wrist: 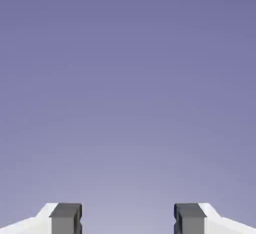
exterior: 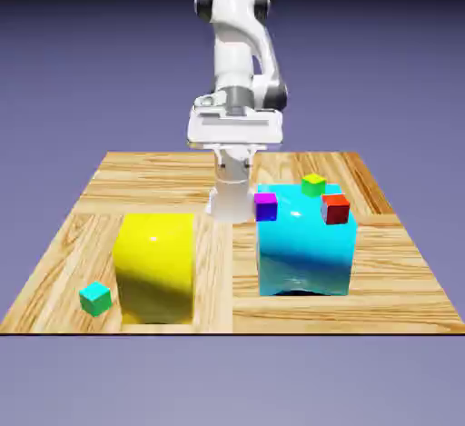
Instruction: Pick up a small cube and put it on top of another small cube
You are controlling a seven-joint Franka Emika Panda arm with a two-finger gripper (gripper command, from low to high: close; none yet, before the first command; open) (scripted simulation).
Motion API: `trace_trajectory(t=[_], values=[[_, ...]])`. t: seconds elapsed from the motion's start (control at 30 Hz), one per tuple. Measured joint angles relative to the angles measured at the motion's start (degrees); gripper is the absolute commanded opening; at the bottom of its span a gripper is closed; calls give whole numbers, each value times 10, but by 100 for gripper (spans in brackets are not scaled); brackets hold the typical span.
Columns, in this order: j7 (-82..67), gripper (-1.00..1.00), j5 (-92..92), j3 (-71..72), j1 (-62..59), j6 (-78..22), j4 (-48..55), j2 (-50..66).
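The small cube (exterior: 94, 299), tiny and teal-green, lies on the wooden table (exterior: 400, 279) near its front corner at the exterior view's left, next to a big yellow block (exterior: 157, 265). Three other small cubes rest on top of a big cyan block (exterior: 304, 242): a purple one (exterior: 265, 206), a lime-green one (exterior: 313, 184) and a red one (exterior: 335, 208). My gripper (exterior: 234, 133) hangs high above the table's far middle, well away from every cube. In the hand view the gripper (wrist: 127, 220) is open; its grey fingertips (wrist: 66, 218) stand wide apart with only the blue-violet backdrop between them.
The yellow and cyan blocks stand side by side across the front half of the table, with a narrow gap between them. The arm's base rises behind that gap near the middle of the table.
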Motion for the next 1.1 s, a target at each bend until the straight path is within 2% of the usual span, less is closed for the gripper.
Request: trace_trajectory(t=[0.7,0.9,1.1], values=[[282,0,104,-330,-67,-519,289,339],[327,0,253,-282,-168,-567,342,452],[350,0,403,-194,-283,-567,409,548]])
